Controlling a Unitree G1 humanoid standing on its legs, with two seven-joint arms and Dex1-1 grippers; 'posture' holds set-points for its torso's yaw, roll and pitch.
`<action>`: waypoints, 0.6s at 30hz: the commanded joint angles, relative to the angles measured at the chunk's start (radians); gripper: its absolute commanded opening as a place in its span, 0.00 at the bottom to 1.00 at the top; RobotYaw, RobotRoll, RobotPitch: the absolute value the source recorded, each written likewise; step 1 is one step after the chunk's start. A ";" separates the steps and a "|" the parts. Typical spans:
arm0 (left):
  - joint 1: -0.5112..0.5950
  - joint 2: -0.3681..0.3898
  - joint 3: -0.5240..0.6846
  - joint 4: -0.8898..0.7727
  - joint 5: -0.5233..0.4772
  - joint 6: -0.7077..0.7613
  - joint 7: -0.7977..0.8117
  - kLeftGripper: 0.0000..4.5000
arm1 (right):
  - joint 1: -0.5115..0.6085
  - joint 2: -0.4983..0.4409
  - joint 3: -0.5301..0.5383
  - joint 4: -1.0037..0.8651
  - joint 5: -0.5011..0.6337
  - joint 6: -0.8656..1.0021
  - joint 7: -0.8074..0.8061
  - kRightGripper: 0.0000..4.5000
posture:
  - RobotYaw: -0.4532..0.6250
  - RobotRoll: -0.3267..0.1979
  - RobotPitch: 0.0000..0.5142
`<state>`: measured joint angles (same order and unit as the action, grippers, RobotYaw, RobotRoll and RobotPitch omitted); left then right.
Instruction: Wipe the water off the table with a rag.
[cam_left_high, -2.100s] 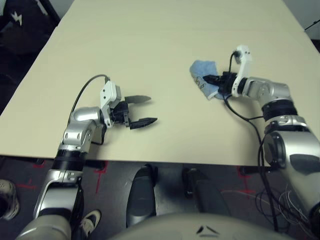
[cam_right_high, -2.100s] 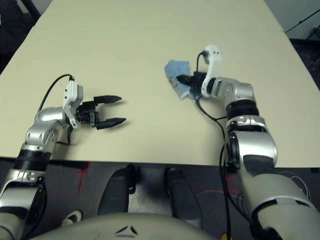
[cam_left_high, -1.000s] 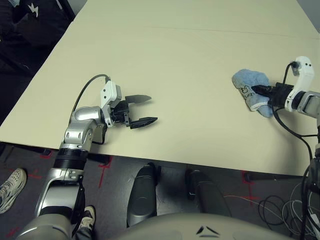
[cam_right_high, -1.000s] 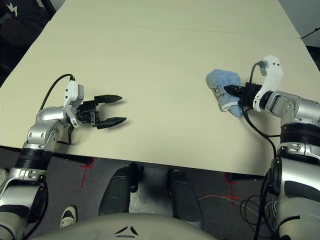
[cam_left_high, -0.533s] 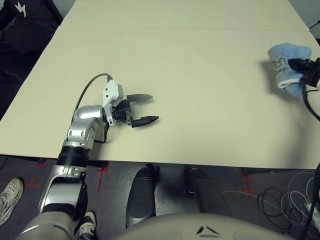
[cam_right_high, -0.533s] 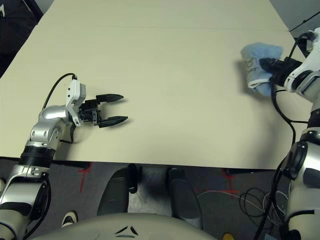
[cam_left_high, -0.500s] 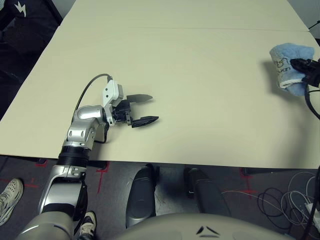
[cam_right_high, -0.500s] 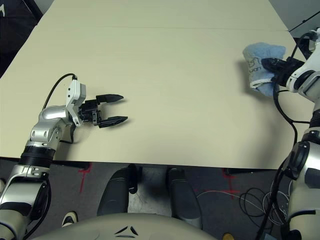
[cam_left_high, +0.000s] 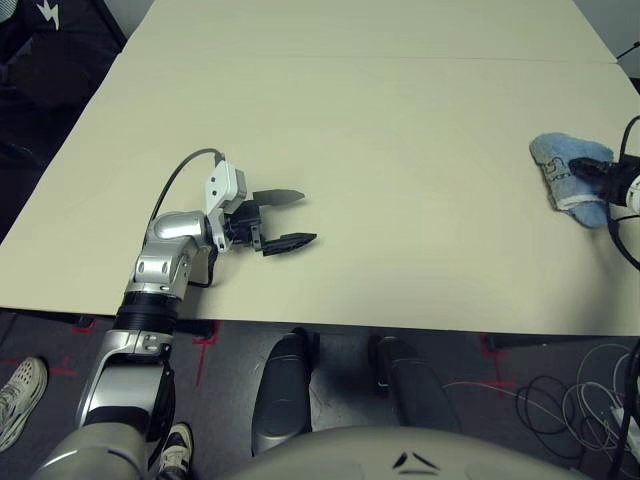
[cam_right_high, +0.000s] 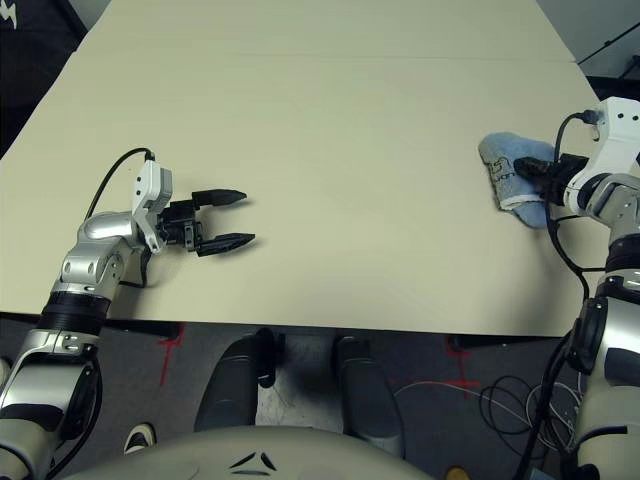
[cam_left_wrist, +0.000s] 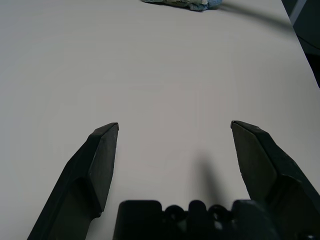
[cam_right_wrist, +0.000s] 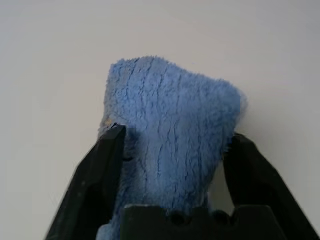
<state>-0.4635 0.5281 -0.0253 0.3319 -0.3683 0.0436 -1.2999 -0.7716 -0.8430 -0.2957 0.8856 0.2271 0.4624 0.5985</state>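
Rag (cam_right_high: 512, 172) sitting on the table (cam_right_high: 350, 150) far right, left gripper (cam_right_high: 238, 217) hovering way over left, near front edge.

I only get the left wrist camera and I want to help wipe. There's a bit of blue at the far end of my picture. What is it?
Observer: That is the rag, a bunched light blue cloth near the right edge of the table.
Operator: Is it just lying there?
Observer: Yes, the right gripper is open around it, one black finger on each side.
Operator: Where is my gripper?
Observer: The left gripper is open near the table's front left, far from the rag.
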 joint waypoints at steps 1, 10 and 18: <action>-0.020 0.000 0.018 0.024 -0.001 0.011 0.025 1.00 | -0.026 -0.029 -0.007 0.024 -0.032 -0.104 -0.054 0.99 | 0.46 0.62 0.40; -0.167 -0.072 0.197 0.181 -0.015 -0.029 0.343 1.00 | -0.100 -0.014 -0.080 0.080 -0.001 -0.394 -0.125 0.99 | 0.48 0.62 0.40; -0.274 -0.043 0.344 0.364 0.016 -0.102 0.649 1.00 | -0.128 0.029 -0.146 0.156 0.056 -0.543 -0.136 0.99 | 0.52 0.62 0.40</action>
<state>-0.7249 0.4680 0.2913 0.6560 -0.3679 -0.0325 -0.7012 -0.8973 -0.8157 -0.4139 1.0121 0.2651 -0.0547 0.4654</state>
